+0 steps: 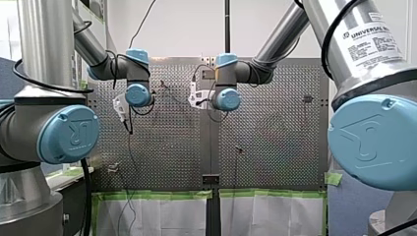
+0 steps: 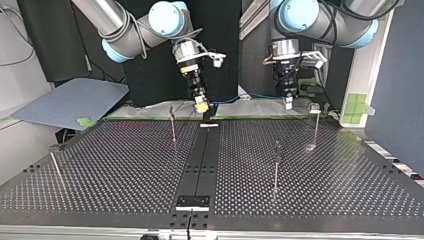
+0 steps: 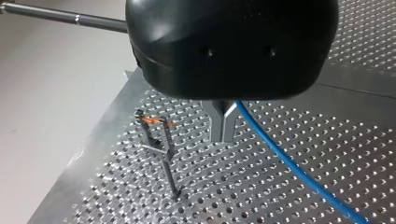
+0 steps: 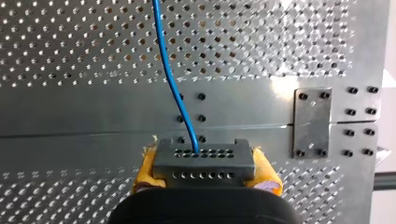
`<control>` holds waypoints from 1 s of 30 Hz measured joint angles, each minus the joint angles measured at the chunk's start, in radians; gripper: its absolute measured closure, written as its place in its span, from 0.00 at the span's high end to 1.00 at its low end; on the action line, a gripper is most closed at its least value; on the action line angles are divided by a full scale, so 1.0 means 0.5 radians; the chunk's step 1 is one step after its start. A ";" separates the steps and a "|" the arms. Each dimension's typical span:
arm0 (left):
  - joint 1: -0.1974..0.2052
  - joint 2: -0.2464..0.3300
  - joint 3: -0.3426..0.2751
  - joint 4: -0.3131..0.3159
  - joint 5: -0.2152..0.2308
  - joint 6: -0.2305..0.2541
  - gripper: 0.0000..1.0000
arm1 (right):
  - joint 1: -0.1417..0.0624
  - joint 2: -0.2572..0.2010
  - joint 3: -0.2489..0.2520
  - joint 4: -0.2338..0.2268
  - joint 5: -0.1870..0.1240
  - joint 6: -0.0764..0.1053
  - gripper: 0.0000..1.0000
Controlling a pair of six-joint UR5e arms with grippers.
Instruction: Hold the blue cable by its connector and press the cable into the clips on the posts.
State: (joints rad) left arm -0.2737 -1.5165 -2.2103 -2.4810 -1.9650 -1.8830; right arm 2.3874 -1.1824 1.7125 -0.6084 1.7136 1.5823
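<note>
Pads (image 4: pixel 145 170) of my right gripper (image 4: pixel 204 173), yellow, clamp the grey connector (image 4: pixel 204 158), from which the blue cable (image 4: pixel 170 79) runs over the perforated table (image 4: pixel 70 56) past my left gripper (image 3: pixel 223 133), whose metal fingers (image 3: pixel 217 123) are pressed together just beside it, near a thin clip post (image 3: pixel 161 154).

- table (image 3: pixel 303 154): perforated metal, shiny
- cable (image 4: pixel 170 79): smooth blue plastic jacket
- connector (image 4: pixel 204 161): matt grey plastic
- pads (image 4: pixel 145 170): yellow, rough, frayed
- left gripper (image 3: pixel 223 135): glossy black shell, bare metal fingers (image 3: pixel 215 122)
</note>
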 joint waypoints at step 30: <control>0.012 0.051 0.235 -0.127 -0.095 0.161 0.02 | 0.012 0.058 -0.366 0.177 -0.021 0.167 0.00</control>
State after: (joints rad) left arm -0.2675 -1.4908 -2.0929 -2.5445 -2.0126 -1.8024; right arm 2.3932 -1.1535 1.5296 -0.5199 1.7031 1.6660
